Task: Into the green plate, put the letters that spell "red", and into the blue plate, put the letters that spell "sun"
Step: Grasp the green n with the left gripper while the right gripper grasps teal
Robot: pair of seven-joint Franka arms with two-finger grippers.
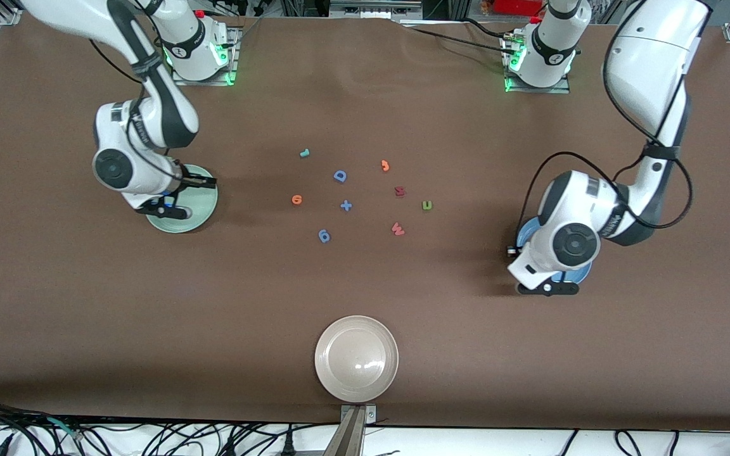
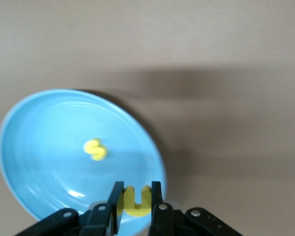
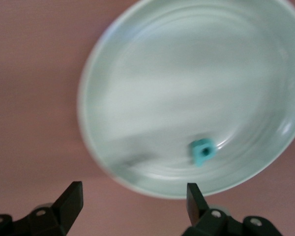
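Observation:
My left gripper (image 2: 136, 189) hangs over the blue plate (image 2: 39, 147), shut on a yellow "u" (image 2: 136, 202). A yellow "s" (image 2: 95, 150) lies in that plate. My right gripper (image 3: 135, 189) is open and empty, over the rim of the green plate (image 3: 187, 88). A small teal letter (image 3: 202, 151) lies in that plate. On the table between the plates (image 1: 203, 212) (image 1: 579, 274) lie a teal "r" (image 1: 305, 152), an orange "e" (image 1: 297, 200) and an olive-green "n" (image 1: 427, 204).
Among those letters lie a blue "D" (image 1: 339, 176), an orange "j" (image 1: 385, 166), a dark red "M" (image 1: 400, 190), a red "W" (image 1: 397, 228), a blue plus (image 1: 346, 205) and another blue piece (image 1: 324, 236). A beige plate (image 1: 356, 358) stands near the front edge.

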